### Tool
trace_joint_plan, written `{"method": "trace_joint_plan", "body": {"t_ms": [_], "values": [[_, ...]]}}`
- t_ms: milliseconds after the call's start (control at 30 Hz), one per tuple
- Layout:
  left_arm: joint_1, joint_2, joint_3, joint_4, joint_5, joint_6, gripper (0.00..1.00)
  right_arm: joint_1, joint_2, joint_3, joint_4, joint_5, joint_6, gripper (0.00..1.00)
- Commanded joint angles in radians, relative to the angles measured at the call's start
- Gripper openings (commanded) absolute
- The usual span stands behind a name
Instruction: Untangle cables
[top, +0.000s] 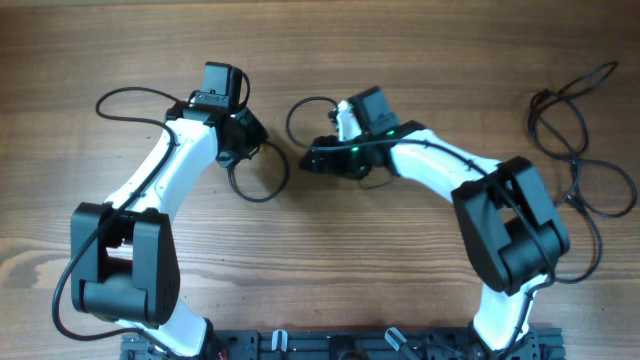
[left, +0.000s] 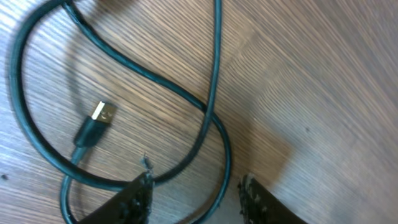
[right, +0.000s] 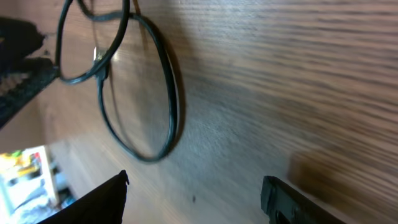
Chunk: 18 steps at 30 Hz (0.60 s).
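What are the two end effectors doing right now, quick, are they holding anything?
Left end effector: open, with a cable strand running through the gap, not clamped.
Right end effector: open, holding nothing.

A robot test bench of the laboratory or workshop kind is indicated, rather than a home or a shop. A broad wood-grain surface (top: 330, 250) is seen from above. On a black rail (top: 330, 350) fixed along its near edge, a left arm (top: 150, 190) and a right arm (top: 440, 165) are mounted, both white with black joints. Loose black cables (left: 149, 74) are laid out on the wood as working material. In the right wrist view, beyond the edge of the surface, a bright patch with blurred coloured objects (right: 22, 177) is glimpsed. What it holds cannot be made out.
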Motion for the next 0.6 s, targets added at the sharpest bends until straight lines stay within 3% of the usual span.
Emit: {"method": "trace_joint_plan", "body": {"t_ms": [0, 133, 333, 567], "values": [[0.004, 0.008, 0.015, -0.005, -0.059, -0.001, 0.33, 0.037, 0.012, 0.001, 0.038, 0.166, 0.066, 0.68], [0.005, 0.009, -0.004, -0.005, -0.074, -0.034, 0.24, 0.037, 0.012, 0.001, 0.042, 0.171, 0.066, 0.67], [0.003, 0.054, -0.033, -0.009, -0.059, -0.103, 0.23, 0.037, 0.012, 0.001, 0.04, 0.181, 0.066, 0.69], [0.003, 0.106, -0.078, -0.051, 0.159, -0.102, 0.23, 0.037, 0.012, 0.001, 0.04, 0.179, 0.066, 0.72]]}}
